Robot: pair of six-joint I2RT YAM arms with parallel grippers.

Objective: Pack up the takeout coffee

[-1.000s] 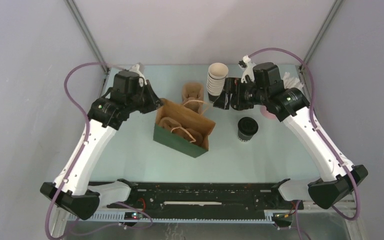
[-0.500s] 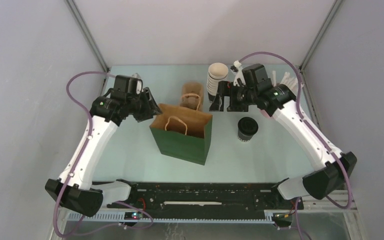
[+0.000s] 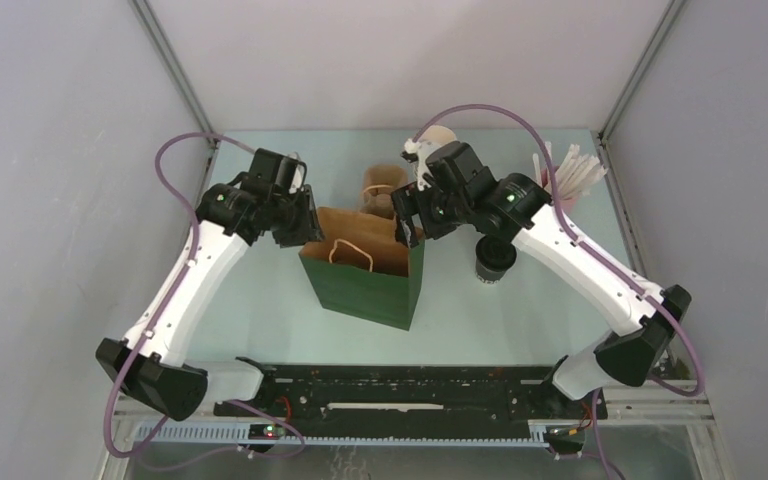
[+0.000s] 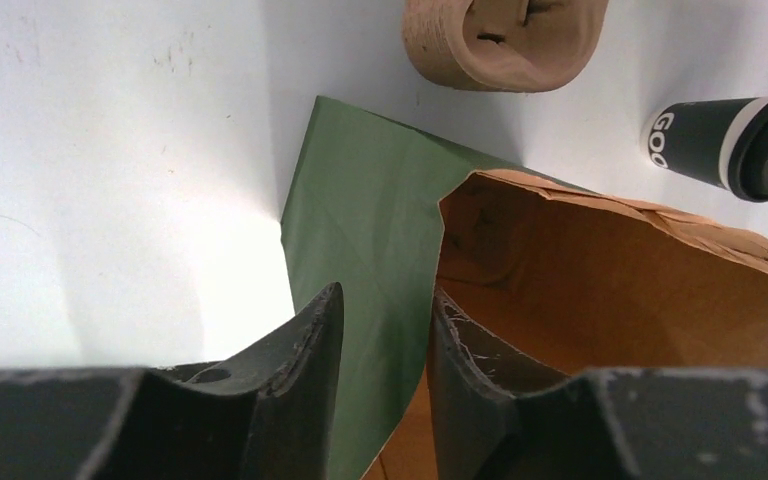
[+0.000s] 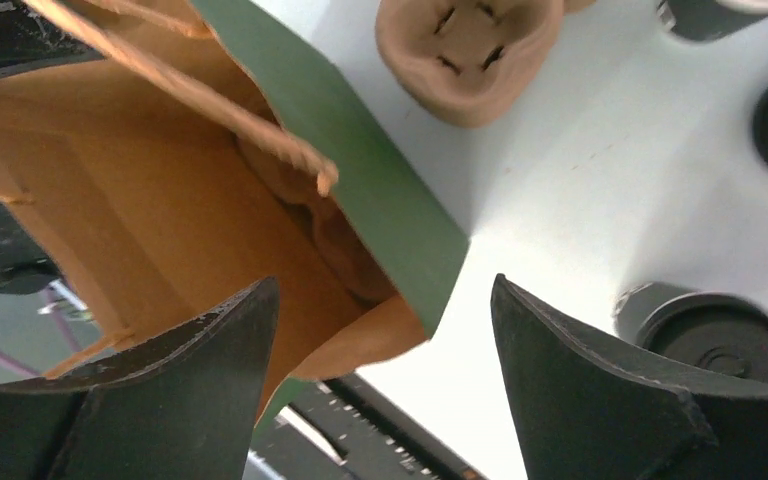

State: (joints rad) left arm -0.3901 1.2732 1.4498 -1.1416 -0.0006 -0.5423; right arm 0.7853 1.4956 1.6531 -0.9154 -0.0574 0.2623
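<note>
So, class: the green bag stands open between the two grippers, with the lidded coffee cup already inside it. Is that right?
Not quite. The takeout coffee is outside, standing on the table beside the green bag, as the top view shows. The bag does stand open between the left gripper and right gripper.

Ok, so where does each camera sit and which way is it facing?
Top external: above and behind the arms, looking down at the table; both arms show, the green bag between them.
Left wrist: on the left arm, looking down the bag's outer wall; the left hand straddles its rim.
Right wrist: on the right arm, looking into the bag's mouth; the right hand hangs open over a corner.
Shared: all three show the bag and takeout coffee; both wrist views show the pulp cup carrier.
</note>
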